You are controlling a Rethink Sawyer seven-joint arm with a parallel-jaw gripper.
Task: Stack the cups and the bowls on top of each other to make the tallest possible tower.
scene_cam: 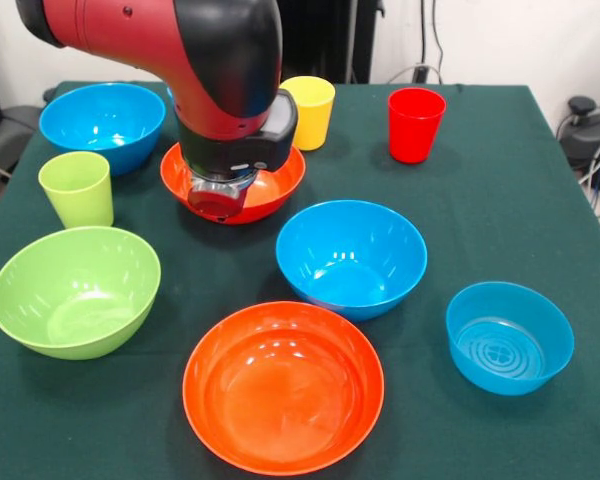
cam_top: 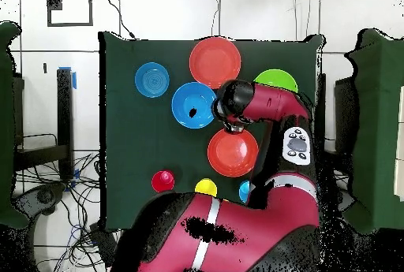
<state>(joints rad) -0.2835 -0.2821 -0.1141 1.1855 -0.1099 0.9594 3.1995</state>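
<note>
- The lime green bowl (scene_cam: 75, 290) and lime green cup (scene_cam: 77, 188) sit apart on the bench (scene_cam: 540, 200), with a deep blue bowl (scene_cam: 102, 122) behind them; nothing is stacked yet
- The gripper (scene_cam: 220, 200) hangs low over the far orange bowl (scene_cam: 280, 180), which looks like the target; the lift needs a firm hold on the rim so the glossy wall does not slip
- I cannot tell how the jaws stand, or whether they touch the bowl, since the wrist hides them
- Rightward lie the near orange bowl (scene_cam: 283, 388), the middle blue bowl (scene_cam: 351, 257), the yellow cup (scene_cam: 310, 110), the red cup (scene_cam: 415, 124) and the small blue bowl (scene_cam: 509, 336)
</note>
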